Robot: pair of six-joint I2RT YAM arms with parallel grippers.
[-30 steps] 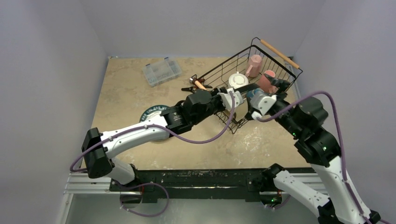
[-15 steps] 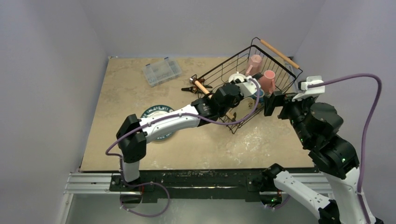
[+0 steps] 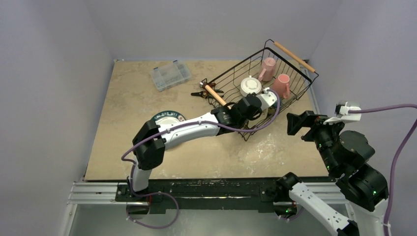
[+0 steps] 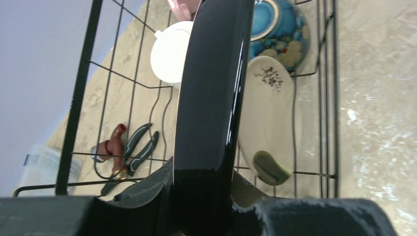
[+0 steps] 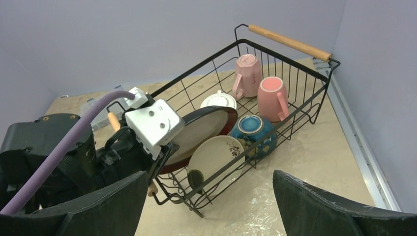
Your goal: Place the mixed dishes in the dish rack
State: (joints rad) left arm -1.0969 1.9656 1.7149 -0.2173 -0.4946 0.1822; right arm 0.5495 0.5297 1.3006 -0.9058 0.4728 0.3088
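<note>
left gripper (image 4: pixel 202 192) is pinching the likely heavy, slick, breakable red-rimmed plate (image 5: pixel 204 129) by its rim inside the dish rack (image 5: pixel 289 42); right gripper (image 5: pixel 209 187) is hovering, spread wide.

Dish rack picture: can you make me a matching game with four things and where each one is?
Things
1. red-rimmed plate
2. pink mugs
3. blue bowl
4. clear box

Places
A. out on the table, away from the dish rack
B. upside down by the cream plate
C. held on edge in the left hand
D. side by side at the rack's far end

Pairs: 1-C, 2-D, 3-B, 4-A
</note>
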